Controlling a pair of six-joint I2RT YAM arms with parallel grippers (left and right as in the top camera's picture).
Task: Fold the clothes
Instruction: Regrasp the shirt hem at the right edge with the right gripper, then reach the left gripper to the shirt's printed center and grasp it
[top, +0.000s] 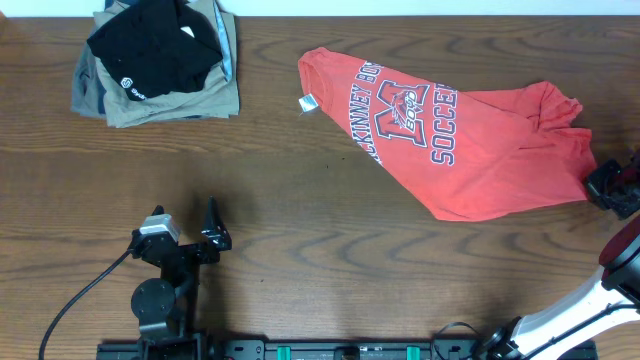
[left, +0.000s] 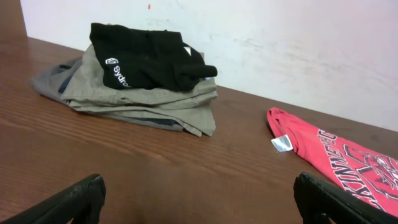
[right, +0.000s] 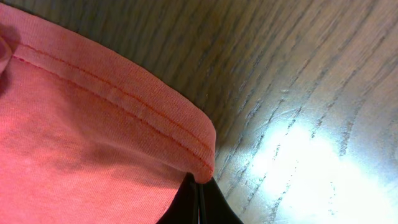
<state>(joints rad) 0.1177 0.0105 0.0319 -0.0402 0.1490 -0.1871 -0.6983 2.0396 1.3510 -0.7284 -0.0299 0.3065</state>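
The red-orange T-shirt (top: 470, 130) lies crumpled, print up, at the right of the table, its white tag (top: 308, 102) at the left end. My right gripper (top: 605, 185) is at the shirt's right edge. In the right wrist view its black fingers (right: 200, 183) are pressed together on the corner of the stitched hem (right: 81, 124). My left gripper (top: 185, 222) stands open near the front left, well away from the shirt. The left wrist view shows bare wood between its fingertips (left: 199, 186), with the shirt (left: 348, 155) and tag (left: 281, 144) far right.
A folded black garment (top: 155, 50) with a white logo lies on a khaki-grey folded garment (top: 170, 100) at the back left, seen also in the left wrist view (left: 143, 56). A white wall runs behind the table's far edge. A cable trails from the left arm.
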